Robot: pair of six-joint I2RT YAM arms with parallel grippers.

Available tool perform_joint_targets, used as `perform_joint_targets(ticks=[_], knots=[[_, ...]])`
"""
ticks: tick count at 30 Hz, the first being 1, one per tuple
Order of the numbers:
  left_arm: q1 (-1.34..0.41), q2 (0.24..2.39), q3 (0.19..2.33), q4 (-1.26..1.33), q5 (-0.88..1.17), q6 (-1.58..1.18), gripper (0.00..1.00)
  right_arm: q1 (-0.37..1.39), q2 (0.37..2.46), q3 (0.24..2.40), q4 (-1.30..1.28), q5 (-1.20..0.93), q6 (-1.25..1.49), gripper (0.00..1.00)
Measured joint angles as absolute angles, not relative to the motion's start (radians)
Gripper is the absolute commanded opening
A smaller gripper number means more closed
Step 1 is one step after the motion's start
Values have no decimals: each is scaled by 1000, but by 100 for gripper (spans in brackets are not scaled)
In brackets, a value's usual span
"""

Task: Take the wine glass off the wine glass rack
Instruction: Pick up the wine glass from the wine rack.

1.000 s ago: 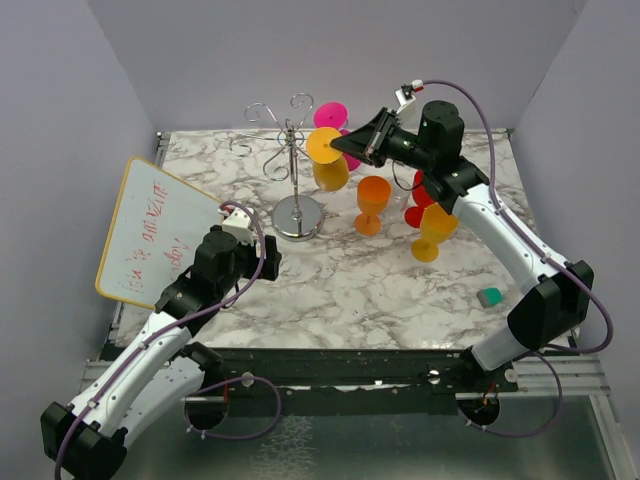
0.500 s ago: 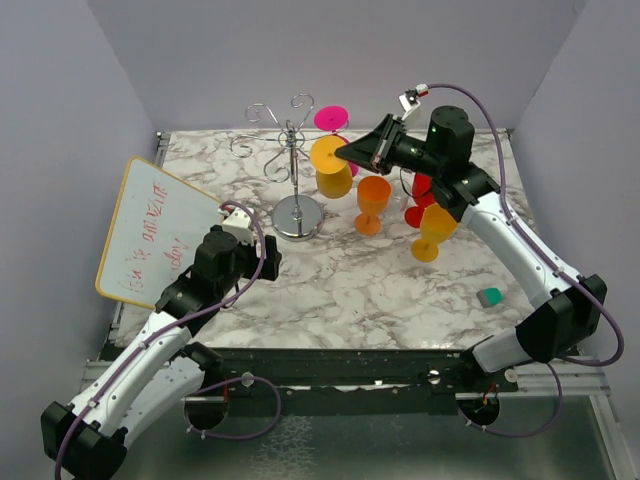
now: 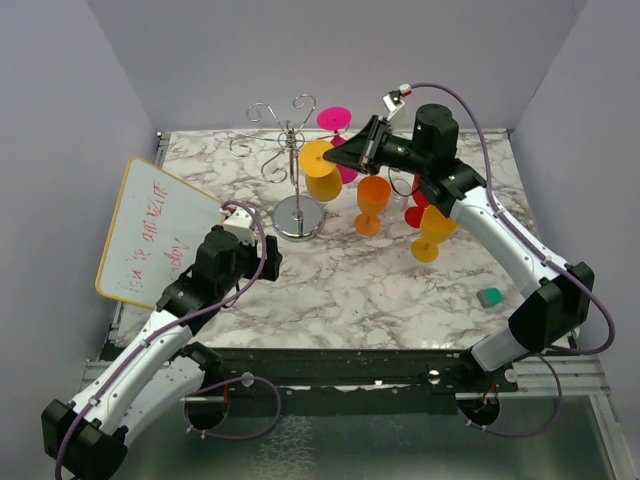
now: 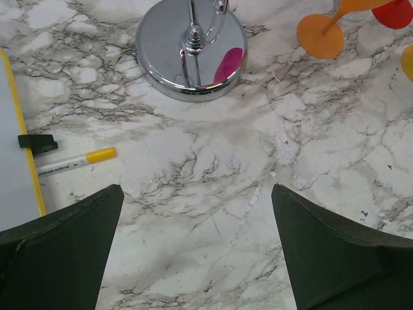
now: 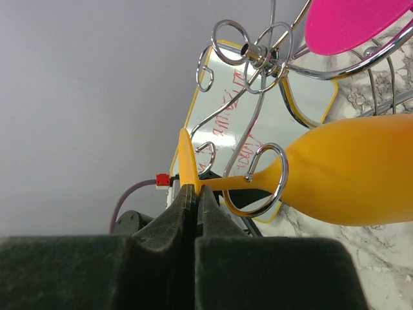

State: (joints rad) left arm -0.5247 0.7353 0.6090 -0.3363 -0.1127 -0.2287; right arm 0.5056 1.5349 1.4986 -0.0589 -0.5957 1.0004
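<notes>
Two end effectors are seen. The right end effector (image 5: 195, 192) is pressed together on the thin foot of the yellow wine glass (image 5: 348, 174), so the glass is pinched there. The glass is held upside down just ahead of the fingertips, and its stem is passed through a curled wire loop of the wine glass rack (image 5: 258, 55). A pink glass (image 5: 352, 22) is hung further ahead. The left end effector (image 4: 197, 190) is spread wide above the table (image 4: 226, 161) and nothing is held. The round base of the rack is seen ahead of it, and a marker (image 4: 76, 161) lies ahead and to its left.
</notes>
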Motion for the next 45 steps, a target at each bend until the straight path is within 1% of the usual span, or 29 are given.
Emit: perform_joint_targets(ticks=[6,10,15,24,33,40,45], knots=[[-525,735,609,-336,-112,-229,99,514,1545,1485,-10,-546,1012,1],[-525,736,609,-336,-112,-229,99,517,1545,1448,49,-472,1024,1],[-524,735,609,-336,-113,-229,99,518,1539,1421,59,-386,1021,1],[-523,739,609,-336,-112,-231,99,525,1425,1335,59,-290,1019,1],[-519,743,609,-336,-112,-232,99,525,1379,1293,68,-224,1028,1],[-519,743,609,-336,-112,-232,99,525,1378,1289,68,-207,1029,1],[-518,743,609,-336,-112,-232,99,524,1434,1328,92,-265,1045,0]])
